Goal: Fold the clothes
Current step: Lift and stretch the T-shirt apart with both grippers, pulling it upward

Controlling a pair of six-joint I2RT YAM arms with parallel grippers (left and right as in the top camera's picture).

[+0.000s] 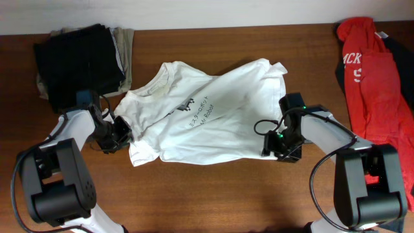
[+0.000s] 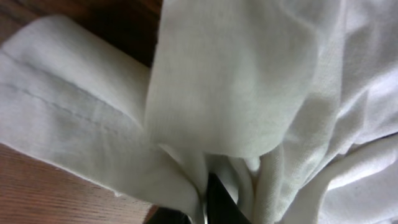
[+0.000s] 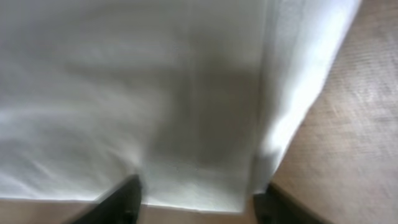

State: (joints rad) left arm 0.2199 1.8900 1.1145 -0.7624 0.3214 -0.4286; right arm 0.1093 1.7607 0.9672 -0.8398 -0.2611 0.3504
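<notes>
Overhead | thin white crumpled T-shirt on wooden counter | left fingers clenched on bunched cloth, right fingers spread astride hem | I'd clamp hem, then lift evenly.

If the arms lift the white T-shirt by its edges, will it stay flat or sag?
Probably it sags: the white T-shirt lies crumpled, with soft folds at the left gripper. It looks thin, so likely light. Pushed on the table, it would likely wrinkle, not slide.

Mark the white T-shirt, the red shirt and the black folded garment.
white T-shirt [image 1: 236, 133], overhead view, lower body panel.
red shirt [image 1: 378, 90], overhead view, middle of its fabric.
black folded garment [image 1: 77, 61], overhead view, top face.
</notes>
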